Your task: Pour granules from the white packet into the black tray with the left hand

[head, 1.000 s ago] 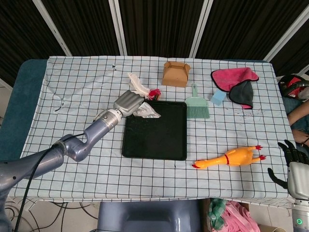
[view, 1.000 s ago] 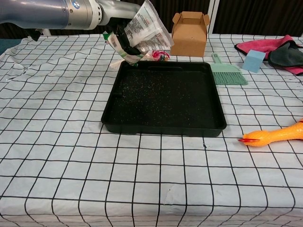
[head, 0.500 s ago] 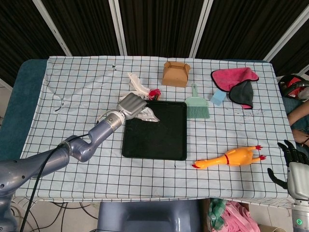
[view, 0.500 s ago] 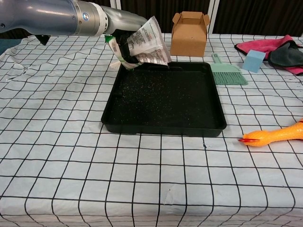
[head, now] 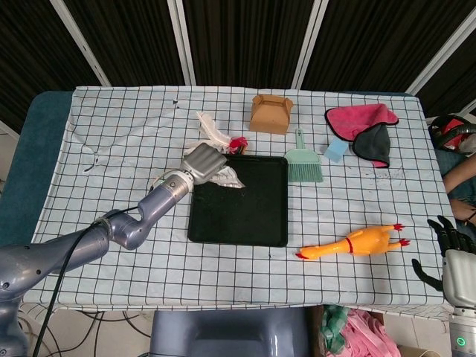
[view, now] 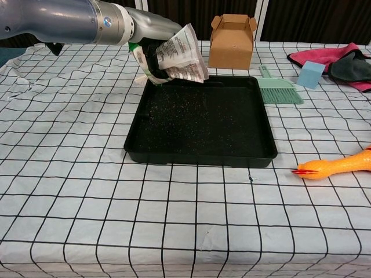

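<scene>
Right hand point(head: 452, 245): at the near right table edge, well apart from the work, fingers spread and nothing in them. Idle; should sit out this step.

Rubber chicken point(view: 339, 165): on the checked cloth, near the black tray's near right corner, not touching it. Not in the pour path.

Black tray point(view: 255, 155): flat on the checked tablecloth point(view: 75, 191), mid-table. Floor is speckled with fine pale granules, thinly scattered, denser toward the left and far side. Judgement: pour is under way, not finished.

Left hand point(view: 152, 36): over the tray's far left corner, clamped on the white packet point(view: 181, 55). Packet is tilted, its printed face toward the chest camera, lower edge hanging above the far rim region of the tray. Cannot tell from either view which edge is the open mouth, nor whether grains are falling at this instant.

Method notes (judgement):
- Keep the packet's low edge inside the tray rim; it sits close to the far left corner, so any drift outward spills onto the cloth.
- Move toward tray centre while tilting, to spread the load.
- Tilt gradually; avoid crushing the packet, which could choke the flow.

Behind the tray: mint hand brush point(view: 279, 90) just beside the far right corner, small red item point(head: 238, 143) near the far rim, cardboard box point(view: 232, 41), blue block point(view: 311, 74), pink cloth point(head: 361, 117).
</scene>
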You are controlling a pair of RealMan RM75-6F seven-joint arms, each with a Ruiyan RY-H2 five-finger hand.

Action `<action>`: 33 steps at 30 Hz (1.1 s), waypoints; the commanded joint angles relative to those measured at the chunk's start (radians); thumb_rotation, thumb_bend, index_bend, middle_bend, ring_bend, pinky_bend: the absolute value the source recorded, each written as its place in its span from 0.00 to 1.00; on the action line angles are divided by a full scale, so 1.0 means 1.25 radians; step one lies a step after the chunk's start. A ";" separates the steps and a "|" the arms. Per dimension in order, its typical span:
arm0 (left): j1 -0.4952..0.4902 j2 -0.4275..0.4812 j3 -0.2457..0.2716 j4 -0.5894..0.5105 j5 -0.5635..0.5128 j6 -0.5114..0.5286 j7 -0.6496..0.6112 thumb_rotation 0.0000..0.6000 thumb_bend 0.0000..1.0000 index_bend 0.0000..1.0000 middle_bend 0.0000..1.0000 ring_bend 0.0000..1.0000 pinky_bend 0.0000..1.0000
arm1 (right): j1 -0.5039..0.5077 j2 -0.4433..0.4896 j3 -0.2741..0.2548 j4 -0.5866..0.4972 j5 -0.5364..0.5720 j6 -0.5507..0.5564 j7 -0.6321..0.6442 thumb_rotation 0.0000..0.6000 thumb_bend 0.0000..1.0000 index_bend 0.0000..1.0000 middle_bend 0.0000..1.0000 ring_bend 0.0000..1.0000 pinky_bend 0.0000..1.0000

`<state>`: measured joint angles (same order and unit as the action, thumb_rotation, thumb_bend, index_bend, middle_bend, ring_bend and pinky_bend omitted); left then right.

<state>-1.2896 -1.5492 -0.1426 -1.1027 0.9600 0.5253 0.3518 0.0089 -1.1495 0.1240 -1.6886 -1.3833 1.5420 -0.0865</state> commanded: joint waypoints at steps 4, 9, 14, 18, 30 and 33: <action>-0.016 0.005 0.015 -0.013 -0.034 0.013 0.056 1.00 0.61 0.61 0.59 0.52 0.64 | 0.000 0.000 0.001 -0.001 0.002 -0.002 0.001 1.00 0.23 0.16 0.08 0.17 0.17; -0.024 0.005 0.023 -0.018 -0.058 0.021 0.087 1.00 0.61 0.61 0.59 0.52 0.64 | 0.000 0.001 0.001 0.000 0.002 -0.002 0.003 1.00 0.23 0.16 0.08 0.17 0.17; -0.031 0.004 0.033 -0.023 -0.079 0.028 0.113 1.00 0.61 0.61 0.59 0.52 0.64 | 0.000 0.001 0.001 -0.001 0.002 -0.002 0.005 1.00 0.23 0.16 0.08 0.17 0.17; -0.034 0.001 0.038 -0.028 -0.088 0.035 0.125 1.00 0.61 0.61 0.59 0.52 0.64 | 0.000 0.001 0.001 -0.001 0.003 -0.003 0.005 1.00 0.23 0.16 0.08 0.17 0.17; -0.044 -0.008 0.049 -0.029 -0.109 0.046 0.155 1.00 0.61 0.61 0.59 0.52 0.64 | 0.001 0.002 0.001 -0.001 0.003 -0.005 0.008 1.00 0.23 0.16 0.08 0.17 0.17; -0.043 -0.011 0.046 -0.029 -0.110 0.048 0.150 1.00 0.61 0.61 0.59 0.52 0.64 | 0.001 0.002 0.001 -0.001 0.003 -0.005 0.008 1.00 0.23 0.16 0.08 0.17 0.17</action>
<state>-1.3433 -1.5621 -0.0840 -1.1388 0.8223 0.5846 0.5404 0.0097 -1.1464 0.1256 -1.6896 -1.3795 1.5359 -0.0762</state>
